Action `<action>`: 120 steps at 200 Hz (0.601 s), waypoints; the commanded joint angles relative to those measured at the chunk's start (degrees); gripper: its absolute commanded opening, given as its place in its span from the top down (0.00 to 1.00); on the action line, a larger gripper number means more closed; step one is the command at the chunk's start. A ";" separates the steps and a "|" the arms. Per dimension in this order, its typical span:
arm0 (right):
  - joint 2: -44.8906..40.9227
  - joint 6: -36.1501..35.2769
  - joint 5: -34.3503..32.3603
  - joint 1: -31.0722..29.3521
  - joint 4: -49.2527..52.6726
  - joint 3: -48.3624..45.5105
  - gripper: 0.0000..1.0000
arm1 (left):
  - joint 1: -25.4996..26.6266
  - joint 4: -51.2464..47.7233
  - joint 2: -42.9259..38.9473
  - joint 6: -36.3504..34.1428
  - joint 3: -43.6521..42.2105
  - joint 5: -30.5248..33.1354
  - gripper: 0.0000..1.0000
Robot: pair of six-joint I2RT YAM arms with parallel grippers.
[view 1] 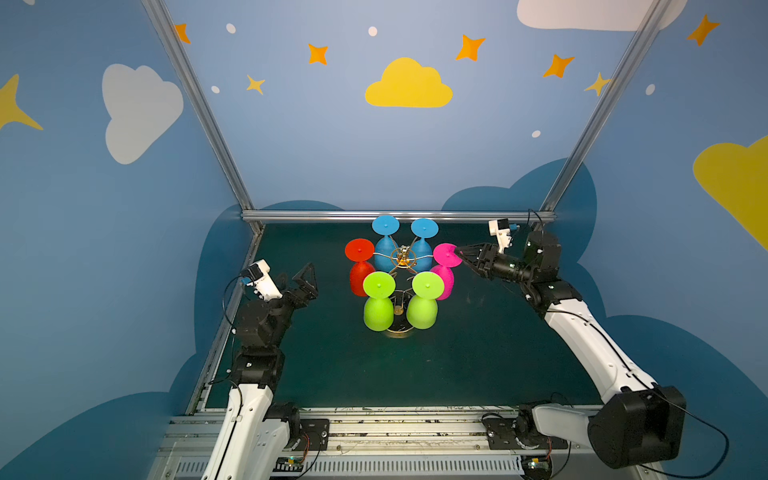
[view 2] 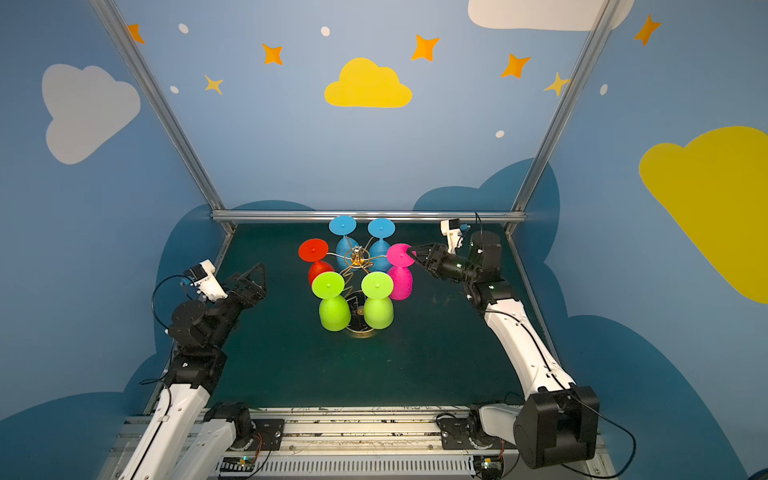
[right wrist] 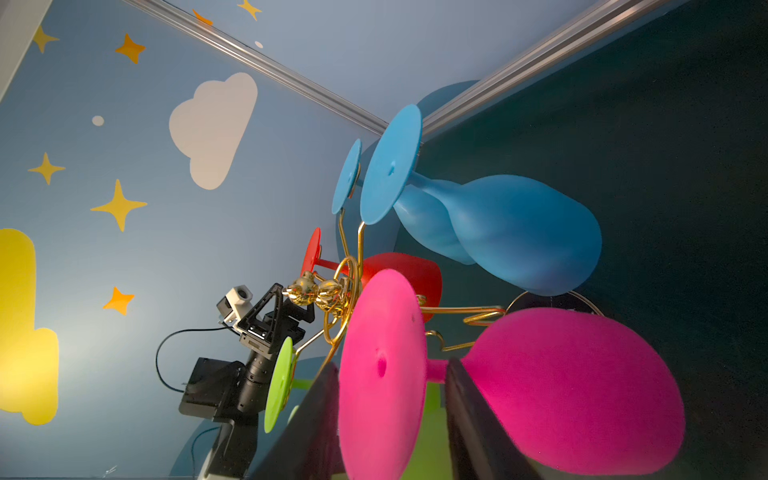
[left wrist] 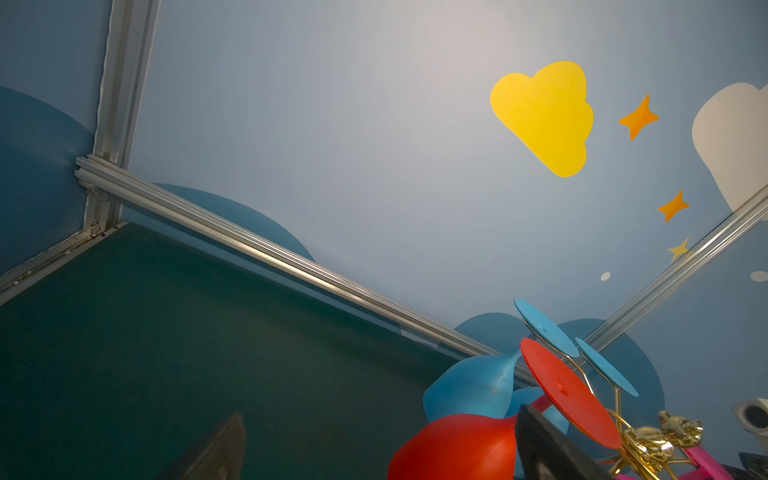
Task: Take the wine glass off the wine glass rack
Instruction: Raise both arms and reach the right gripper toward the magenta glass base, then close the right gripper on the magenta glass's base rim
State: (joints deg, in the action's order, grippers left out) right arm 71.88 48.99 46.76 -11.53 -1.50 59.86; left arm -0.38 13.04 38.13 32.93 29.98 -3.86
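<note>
Grasping seems the step in hand: our right gripper straddles, jaws apart and apparently unclamped, the foot of the inverted pink plastic wine glass hanging on the gold wire rack; next we must pinch, then slide outward.

Table: dark green, matte. One item stands directly on it: wine glass rack, round dark base, between left fingers and right fingers, nearer the right.

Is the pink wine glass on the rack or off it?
On it: the pink wine glass hangs bowl-down from the wine glass rack. The right end effector straddles its foot, jaws apart.
</note>
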 commanded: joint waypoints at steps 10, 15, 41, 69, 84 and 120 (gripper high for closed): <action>0.70 1.41 1.40 -0.41 -3.13 1.32 0.65 | -0.10 0.28 -0.67 0.58 0.00 0.50 0.00; 0.79 1.58 1.52 -0.42 -3.20 1.23 0.66 | -0.14 0.31 -0.65 0.66 0.00 0.52 0.00; 0.94 2.06 1.58 -0.43 -3.56 1.23 0.73 | -0.14 0.21 -0.95 0.83 -0.08 0.82 0.00; 1.18 2.68 1.66 -0.51 -3.70 1.23 0.80 | -0.14 -0.07 -1.38 1.09 -0.18 1.20 0.00; 1.17 3.19 1.84 -0.51 -3.74 1.23 0.83 | -0.06 -0.15 -1.72 1.35 -0.43 1.34 0.00; 0.29 3.96 1.93 -0.44 -3.39 1.38 0.90 | -0.14 -0.21 -2.39 1.77 -0.77 1.68 0.00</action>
State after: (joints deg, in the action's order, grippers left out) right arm 72.77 52.49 47.86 -11.79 -3.46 59.86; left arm -0.36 12.84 36.53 34.30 29.82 -2.90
